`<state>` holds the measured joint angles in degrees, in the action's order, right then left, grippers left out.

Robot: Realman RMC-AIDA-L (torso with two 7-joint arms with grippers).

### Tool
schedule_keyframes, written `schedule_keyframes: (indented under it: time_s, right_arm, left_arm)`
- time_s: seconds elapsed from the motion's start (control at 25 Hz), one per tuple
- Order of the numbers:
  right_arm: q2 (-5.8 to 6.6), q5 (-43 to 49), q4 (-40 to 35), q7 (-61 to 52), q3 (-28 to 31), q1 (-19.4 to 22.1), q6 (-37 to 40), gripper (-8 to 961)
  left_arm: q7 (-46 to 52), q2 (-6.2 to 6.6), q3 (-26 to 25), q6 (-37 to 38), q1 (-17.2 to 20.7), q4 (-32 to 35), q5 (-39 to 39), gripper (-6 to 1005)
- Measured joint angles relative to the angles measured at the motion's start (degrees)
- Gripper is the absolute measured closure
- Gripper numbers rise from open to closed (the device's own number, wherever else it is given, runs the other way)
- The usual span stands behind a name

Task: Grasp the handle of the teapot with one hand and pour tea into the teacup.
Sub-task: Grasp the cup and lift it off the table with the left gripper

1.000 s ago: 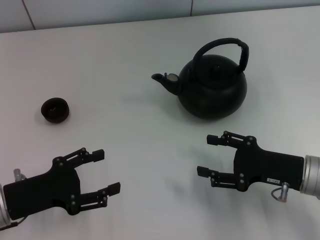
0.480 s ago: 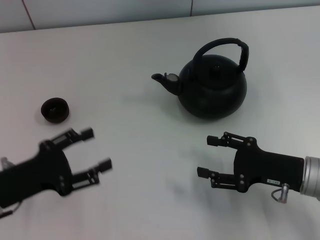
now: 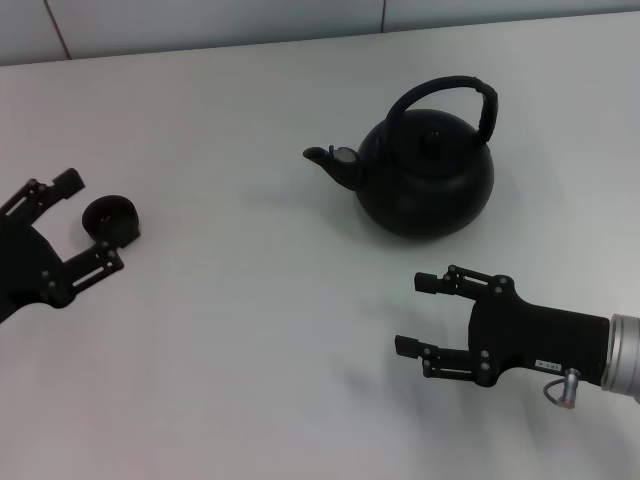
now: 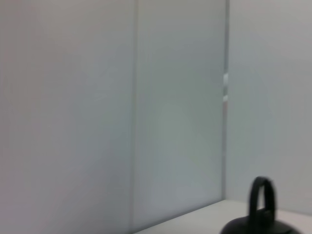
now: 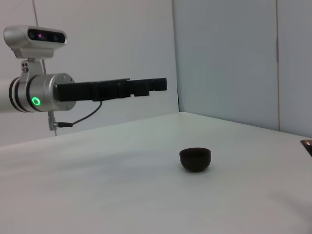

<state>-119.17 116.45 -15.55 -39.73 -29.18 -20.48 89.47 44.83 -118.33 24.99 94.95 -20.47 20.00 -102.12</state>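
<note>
The glossy black teapot [image 3: 425, 175] stands at the back right of the table, spout to the left, with its arched handle [image 3: 450, 88] upright over the lid. Its handle also shows in the left wrist view [image 4: 262, 197]. The small dark teacup [image 3: 110, 220] sits at the left. My left gripper [image 3: 95, 218] is open, and the cup shows between its fingers in the head view. In the right wrist view the left gripper [image 5: 158, 84] hovers well above the table, apart from the teacup [image 5: 195, 159]. My right gripper [image 3: 412, 313] is open and empty, in front of the teapot.
The white table [image 3: 250, 330] runs back to a pale panelled wall [image 3: 200, 20]. The left arm's silver forearm with a green light [image 5: 39, 92] reaches over the table.
My left gripper has swung from the front of the table to the left and away from me, ending over the teacup. The right gripper, teapot and cup have not moved.
</note>
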Motion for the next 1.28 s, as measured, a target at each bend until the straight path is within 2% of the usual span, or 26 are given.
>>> schedule_keyframes:
  time_s: [0.24, 0.36, 0.44, 0.52, 0.96, 1.28]
  right_arm:
    - [0.05, 0.0, 0.0, 0.0, 0.0, 0.0, -0.2, 171]
    - [0.06, 0.0, 0.0, 0.0, 0.0, 0.0, -0.2, 172]
    - [0.08, 0.0, 0.0, 0.0, 0.0, -0.1, -0.3, 172]
    - [0.08, 0.0, 0.0, 0.0, 0.0, -0.1, -0.3, 172]
    - [0.08, 0.0, -0.1, 0.0, 0.2, -0.3, -0.4, 174]
    - [0.09, 0.0, 0.0, 0.0, 0.4, -0.4, -0.4, 175]
  left_arm:
    - [-2.0, 0.16, -1.0, -5.9, 0.0, 0.0, 0.0, 141]
    - [-2.0, 0.16, -1.0, -5.9, 0.0, 0.0, 0.0, 141]
    - [-3.2, 0.32, -0.7, -10.8, 0.0, 0.2, -0.3, 141]
    - [-3.3, 0.35, -0.7, -11.5, 0.0, 0.3, -0.3, 142]
    - [-3.4, 0.43, 3.8, -21.0, 0.1, 0.1, -0.9, 142]
    - [-3.4, 0.26, 3.9, -23.5, 0.0, 0.0, -0.9, 143]
